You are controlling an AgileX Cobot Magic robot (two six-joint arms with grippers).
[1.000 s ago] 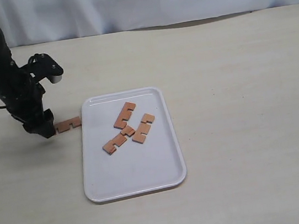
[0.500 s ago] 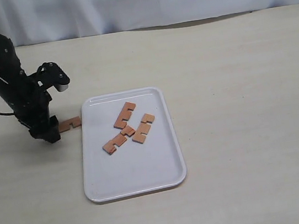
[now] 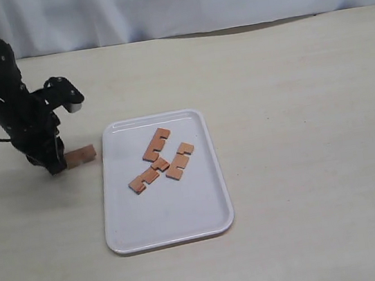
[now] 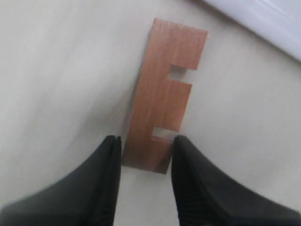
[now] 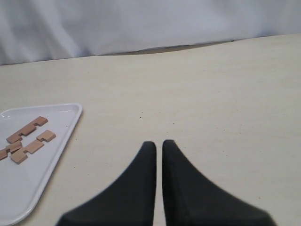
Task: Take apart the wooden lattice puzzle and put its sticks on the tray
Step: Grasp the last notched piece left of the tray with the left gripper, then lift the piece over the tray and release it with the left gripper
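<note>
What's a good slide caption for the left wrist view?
Left gripper pinching one end of a notched stick slightly above the table, just outside the tray rim.

— How is the light?
— Bright and even. The large white rectangular plastic tray (image 3: 170, 213) has a soft sheen and no hard glare. A faint shadow lies left of it, under the black robot arm (image 3: 7, 103).
— Focus?
— Beside the tray, the short reddish-brown notched wooden stick (image 4: 162, 103) is sharp, but the black fingers (image 4: 197, 188) are blurred.
</note>
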